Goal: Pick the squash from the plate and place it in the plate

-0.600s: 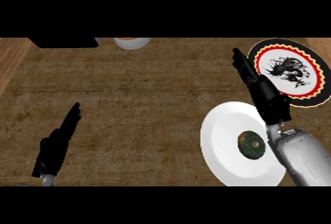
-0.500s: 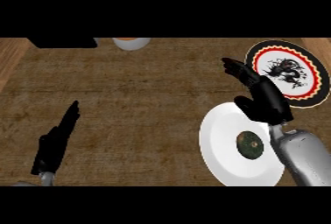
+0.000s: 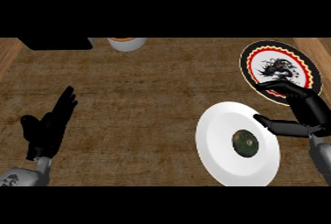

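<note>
Dark green round squash [image 3: 245, 143] with a brownish centre, lying just right of the middle of a plain white plate [image 3: 220, 131], black-rimmed plate [image 3: 249, 54] with red ring and dark motif at one o'clock from it

The squash [image 3: 245, 143] lies on the near plate [image 3: 220, 131] at the counter's [image 3: 149, 109] right. The patterned plate [image 3: 304, 65] sits just behind it, farther right. The right hand [image 3: 304, 111] is between them, over both rims. A cup [image 3: 127, 43] stands at the far edge, a dark object [image 3: 55, 43] left of it. The left hand [image 3: 48, 127] rests near left.
</note>
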Robot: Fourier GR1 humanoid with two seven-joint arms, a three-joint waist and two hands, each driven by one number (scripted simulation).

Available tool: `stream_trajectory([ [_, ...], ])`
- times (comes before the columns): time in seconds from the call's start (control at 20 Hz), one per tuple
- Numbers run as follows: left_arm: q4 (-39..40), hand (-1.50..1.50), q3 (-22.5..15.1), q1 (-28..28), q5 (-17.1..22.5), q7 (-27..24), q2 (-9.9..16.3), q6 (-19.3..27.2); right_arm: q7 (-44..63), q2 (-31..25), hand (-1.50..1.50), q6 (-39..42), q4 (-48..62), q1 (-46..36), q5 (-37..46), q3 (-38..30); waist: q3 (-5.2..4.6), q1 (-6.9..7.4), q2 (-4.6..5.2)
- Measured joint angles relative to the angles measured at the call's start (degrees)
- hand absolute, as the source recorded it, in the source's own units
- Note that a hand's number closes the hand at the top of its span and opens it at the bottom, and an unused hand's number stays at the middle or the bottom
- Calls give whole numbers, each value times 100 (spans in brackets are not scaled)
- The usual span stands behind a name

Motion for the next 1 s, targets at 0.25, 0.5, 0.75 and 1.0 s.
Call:
stream_trajectory([
  [0.25,271,0,108,-285,77,31,-70,-187,-1894,-220,-150,810,1212,349,476,-5,-7,89,15],
  [0.5,442,0,163,-471,52,95,-167,-297,-2683,-597,-150,609,2001,259,1426,219,-16,126,-7],
  [0.75,626,0,311,-485,-30,45,-267,-484,-2848,-784,-150,420,2193,187,2000,308,-25,105,-33],
  [1.0,660,0,428,-525,-181,130,-359,-551,-2459,-914,-150,501,1793,111,2389,451,-32,81,-50],
])
